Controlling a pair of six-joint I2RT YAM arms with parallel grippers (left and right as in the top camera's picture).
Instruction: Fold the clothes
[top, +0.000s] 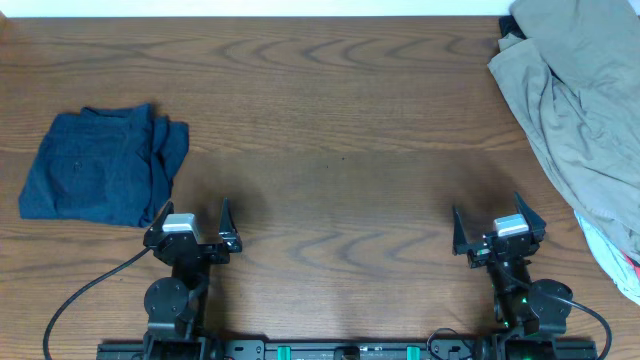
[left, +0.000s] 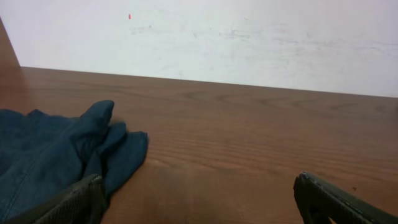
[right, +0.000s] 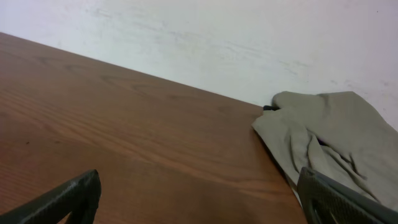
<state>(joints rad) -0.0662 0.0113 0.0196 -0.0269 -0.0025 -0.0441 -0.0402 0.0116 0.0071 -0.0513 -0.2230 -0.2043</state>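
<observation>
Two end effectors are sitting nearest, lower frame: left end effector (top: 193, 212) and right end effector (top: 487, 208), both gaping wide and gripping nothing, probably parked before the first reach. One trousers (top: 575, 110) heap is lying crumpled upper right on the bench (top: 340, 120), needing spreading. One denim (top: 100, 165) bundle is resting middle left.

Evenly lit from above, with faint soft shadows on the table (top: 340, 120); slightly soft in wrist views, blurred at bottom corners.
</observation>
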